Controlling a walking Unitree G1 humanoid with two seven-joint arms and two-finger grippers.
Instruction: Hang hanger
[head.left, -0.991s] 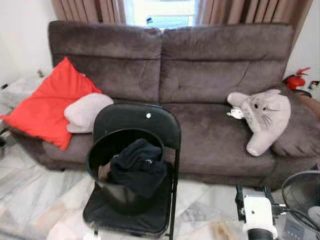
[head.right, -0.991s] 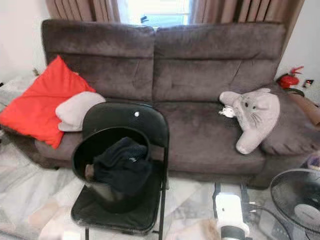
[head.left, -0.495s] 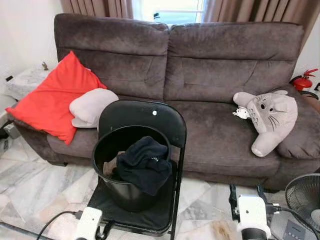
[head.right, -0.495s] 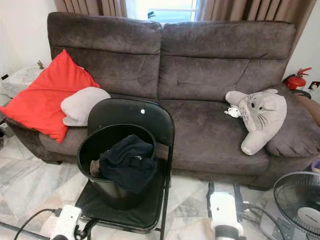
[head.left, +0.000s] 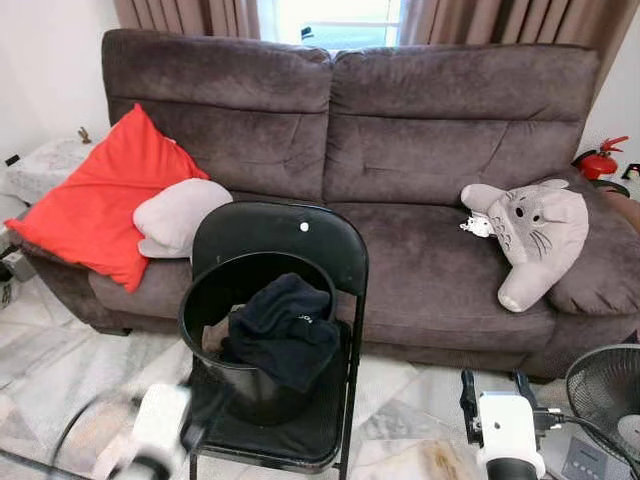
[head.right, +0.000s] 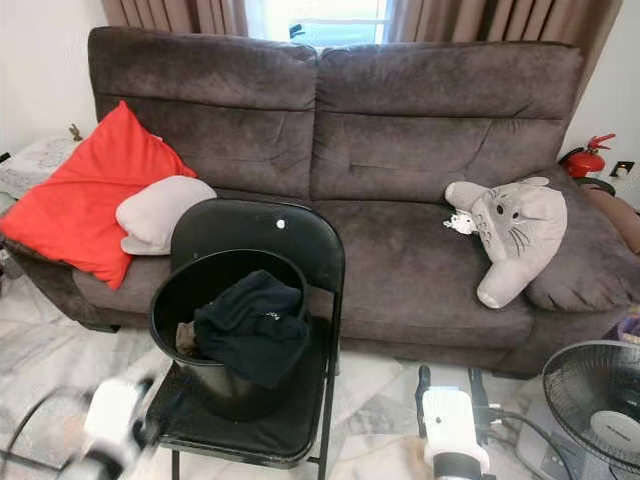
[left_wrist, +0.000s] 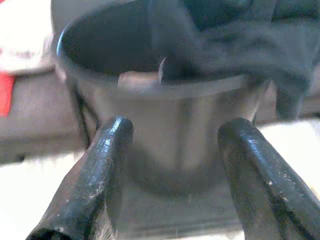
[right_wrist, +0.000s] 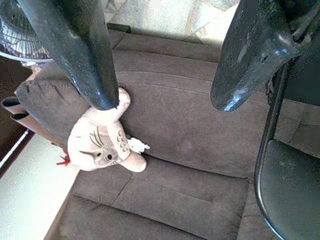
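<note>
My left tool (left_wrist: 172, 150), fingers apart and empty, faces a black bucket (head.left: 250, 345) of dark clothes (head.left: 285, 330) on a folding chair (head.left: 300, 245). My right tool (right_wrist: 162, 102) is likewise spread, toward the sofa (head.right: 400, 240).

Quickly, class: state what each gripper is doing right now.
Left gripper: open, holding nothing, facing the black bucket.
Right gripper: open, holding nothing.

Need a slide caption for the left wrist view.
Open left gripper faces round black plastic bucket holding dark clothes.
</note>
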